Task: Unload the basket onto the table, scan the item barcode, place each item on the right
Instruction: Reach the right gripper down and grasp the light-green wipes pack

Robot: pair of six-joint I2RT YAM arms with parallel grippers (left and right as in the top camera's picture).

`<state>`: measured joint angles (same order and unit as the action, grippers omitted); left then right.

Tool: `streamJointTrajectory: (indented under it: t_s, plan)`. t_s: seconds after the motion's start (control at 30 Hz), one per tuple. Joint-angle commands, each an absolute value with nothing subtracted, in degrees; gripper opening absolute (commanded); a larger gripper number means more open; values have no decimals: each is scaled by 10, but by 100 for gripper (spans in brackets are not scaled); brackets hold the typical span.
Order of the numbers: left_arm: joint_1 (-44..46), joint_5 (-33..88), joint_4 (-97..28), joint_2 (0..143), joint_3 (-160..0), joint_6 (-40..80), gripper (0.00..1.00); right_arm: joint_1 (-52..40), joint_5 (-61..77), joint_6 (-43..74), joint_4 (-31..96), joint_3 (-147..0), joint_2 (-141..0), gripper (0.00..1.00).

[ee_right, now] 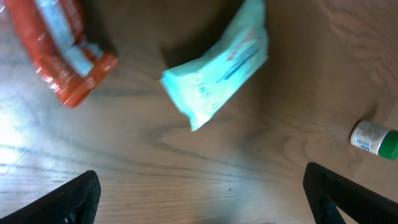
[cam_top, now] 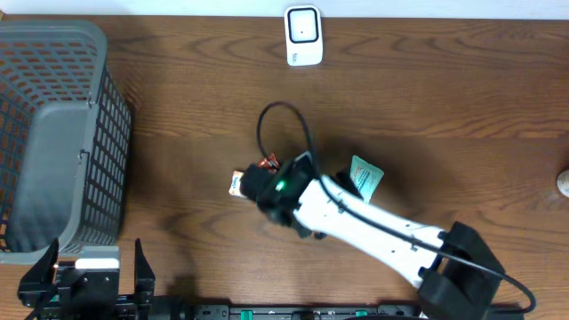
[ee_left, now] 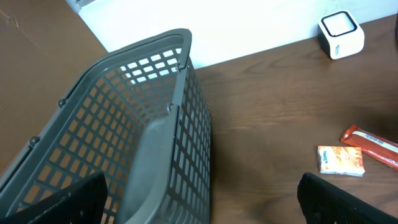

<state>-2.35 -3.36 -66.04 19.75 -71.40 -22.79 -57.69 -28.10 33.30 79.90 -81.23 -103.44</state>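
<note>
A grey basket [cam_top: 53, 133] stands at 9 o'clock, the left gripper [cam_top: 89, 265] at 7 o'clock with jaws wide apart, empty. A white scanner [cam_top: 302, 36] sits at 12 o'clock. At centre an orange packet [cam_top: 236, 183], red wrapper [ee_right: 62, 50] and teal packet [ee_right: 221, 62] lie on the table [cam_top: 444, 89], the right gripper [ee_right: 199, 193] above them, jaws spread, holding nothing.

Grey basket [ee_left: 143, 124], teal packet [ee_right: 217, 65]
</note>
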Motion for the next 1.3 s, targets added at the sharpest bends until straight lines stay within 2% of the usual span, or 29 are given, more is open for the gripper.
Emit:
streamJointTrajectory:
  t_s: [0.0, 0.3, 0.73, 0.93, 1.13, 1.17, 1.27]
  plan:
    - [-21, -35, -660, 194, -711, -233, 98, -601, -300, 353, 781, -783, -1028, 99]
    - [-21, -35, -660, 194, -711, -233, 98, -600, -351, 343, 684, -680, -1028, 99]
    - [-21, -35, -660, 194, -711, -233, 98, -588, -390, 256, 512, -566, -1028, 99]
    - [-21, -35, -660, 194, -711, -233, 98, -540, -405, 252, 458, -533, -1028, 99]
    - [-21, -35, -660, 193, -711, -233, 98, -466, -393, 200, 382, -505, -1028, 99]
    - [-21, -35, -660, 194, -711, -233, 98, -457, -386, 194, 380, -505, -1028, 94]
    - [-21, -35, -660, 194, -711, -233, 98, -431, -366, 176, 375, -505, -1028, 72]
